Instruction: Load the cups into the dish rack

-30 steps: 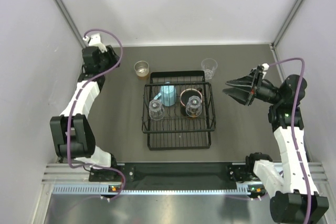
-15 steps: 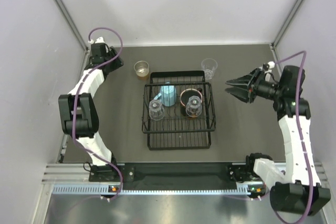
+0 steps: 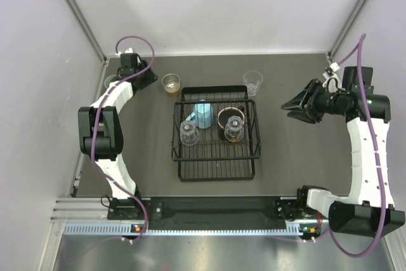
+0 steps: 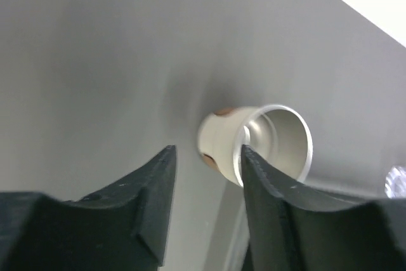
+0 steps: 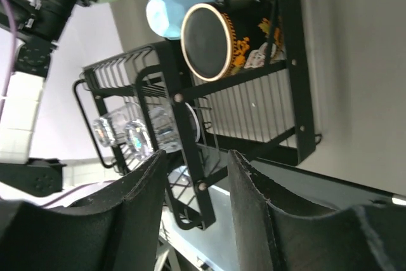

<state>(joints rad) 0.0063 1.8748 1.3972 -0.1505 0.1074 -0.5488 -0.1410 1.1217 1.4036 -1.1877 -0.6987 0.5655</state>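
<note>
The black wire dish rack (image 3: 184, 166) sits mid-table and holds a light blue mug (image 3: 202, 113), a red-lined dark cup (image 3: 222, 117) and two upturned clear glasses (image 3: 188, 132). A tan-brown cup (image 3: 170, 84) stands just behind the rack's left corner and a clear glass (image 3: 252, 82) behind its right corner. A pale green tumbler (image 3: 110, 81) stands at the far left edge. My left gripper (image 3: 148, 80) is open, just left of the tan-brown cup (image 4: 257, 144), which lies ahead of its fingers. My right gripper (image 3: 290, 107) is open and empty, right of the rack (image 5: 288, 61).
Grey walls close in the table on the left, back and right. In the right wrist view the blue mug (image 5: 181, 9) and dark cup (image 5: 208, 41) sit side by side in the rack, with the clear glasses (image 5: 136, 134) further along.
My left gripper has swung right from the far left corner toward the tan-brown cup, uncovering the pale green tumbler. My right arm has pulled back to the right, away from the rack.
</note>
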